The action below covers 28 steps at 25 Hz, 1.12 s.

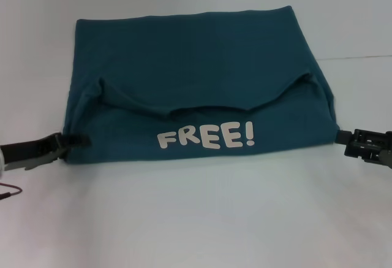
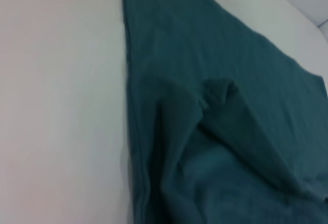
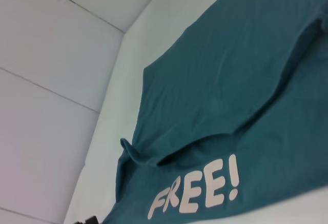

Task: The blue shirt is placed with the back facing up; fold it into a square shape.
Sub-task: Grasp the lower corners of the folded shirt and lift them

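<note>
The blue shirt [image 1: 196,65] lies spread across the white table, its near part folded over so that the white "FREE!" lettering [image 1: 206,138] faces up. The flap's edge sags in a curve across the middle. My left gripper [image 1: 78,140] lies low at the shirt's near left corner, its thin fingers part open at the cloth edge. At the near right corner, which is drawn to a point, my right gripper [image 1: 340,136] is open by the cloth. The left wrist view shows bunched folds of the shirt [image 2: 215,131], and the right wrist view shows the shirt [image 3: 246,80] with its lettering [image 3: 197,188].
The white table [image 1: 196,219] stretches in front of the shirt and to both sides. A thin dark cable [image 1: 9,191] lies at the near left edge. A pale wall [image 3: 51,55] stands behind the table.
</note>
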Each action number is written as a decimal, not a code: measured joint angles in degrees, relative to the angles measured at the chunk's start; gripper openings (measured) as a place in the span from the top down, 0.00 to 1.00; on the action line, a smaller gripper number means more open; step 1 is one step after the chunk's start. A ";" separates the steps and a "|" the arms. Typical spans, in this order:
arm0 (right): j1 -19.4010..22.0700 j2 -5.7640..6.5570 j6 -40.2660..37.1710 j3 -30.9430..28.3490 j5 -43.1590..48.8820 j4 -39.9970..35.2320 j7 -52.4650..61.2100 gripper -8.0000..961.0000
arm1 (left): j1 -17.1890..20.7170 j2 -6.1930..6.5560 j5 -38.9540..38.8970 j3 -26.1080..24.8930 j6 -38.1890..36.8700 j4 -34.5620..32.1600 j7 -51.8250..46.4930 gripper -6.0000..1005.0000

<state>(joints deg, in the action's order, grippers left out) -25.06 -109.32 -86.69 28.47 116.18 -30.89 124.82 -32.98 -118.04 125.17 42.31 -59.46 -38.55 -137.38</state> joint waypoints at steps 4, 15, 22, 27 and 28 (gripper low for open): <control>0.01 -0.13 0.04 -0.46 0.00 -0.02 -0.08 0.25 | -0.68 0.01 0.96 0.82 0.99 1.36 0.08 0.34; 0.35 -0.10 -0.38 -1.74 0.01 -0.06 -0.08 0.26 | -1.28 -0.16 1.13 1.96 2.07 1.67 0.13 0.34; 0.19 -0.10 -0.41 -1.75 0.01 -0.02 -0.06 0.26 | -1.65 -0.17 1.13 2.64 2.65 1.79 0.18 0.34; 0.18 -0.10 -0.41 -1.78 0.01 0.00 0.11 0.26 | -1.51 -0.19 1.03 2.52 2.66 1.81 -0.03 0.34; 0.19 -0.07 -0.42 -1.79 0.01 -0.01 0.20 0.27 | -1.43 -0.22 1.01 2.46 2.66 1.78 -0.03 0.34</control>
<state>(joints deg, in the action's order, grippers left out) -24.87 -109.39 -87.12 26.68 116.19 -30.89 125.02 -34.40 -118.26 126.18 44.77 -56.80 -36.76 -137.41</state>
